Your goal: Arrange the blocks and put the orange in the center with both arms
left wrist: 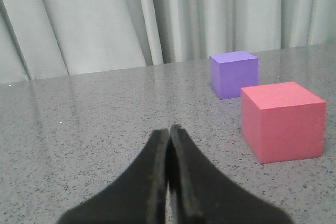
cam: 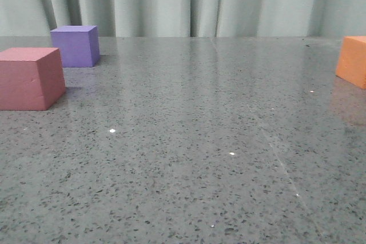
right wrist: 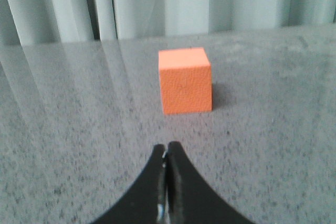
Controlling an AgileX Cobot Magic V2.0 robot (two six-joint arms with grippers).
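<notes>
Both grippers, left (left wrist: pixel 169 132) & right (right wrist: pixel 168 148), pinched closed, holding nothing. Orange (cam: pixel 353 60) sits far right of frame (half cut off). Risk: closed jaws could shove it instead of gripping.

pinkish-red block (cam: pixel 28 78): matte, plain | purple block (cam: pixel 75 45): flat violet | orange block (right wrist: pixel 185 81): bright orange (faintly pebbled) | tabletop (cam: pixel 189 158): grey, dark-speckled, glossy | curtain (cam: pixel 189 1): pale grey-green, pleated | left gripper (left wrist: pixel 169 135), right gripper (right wrist: pixel 167 150): black
</notes>
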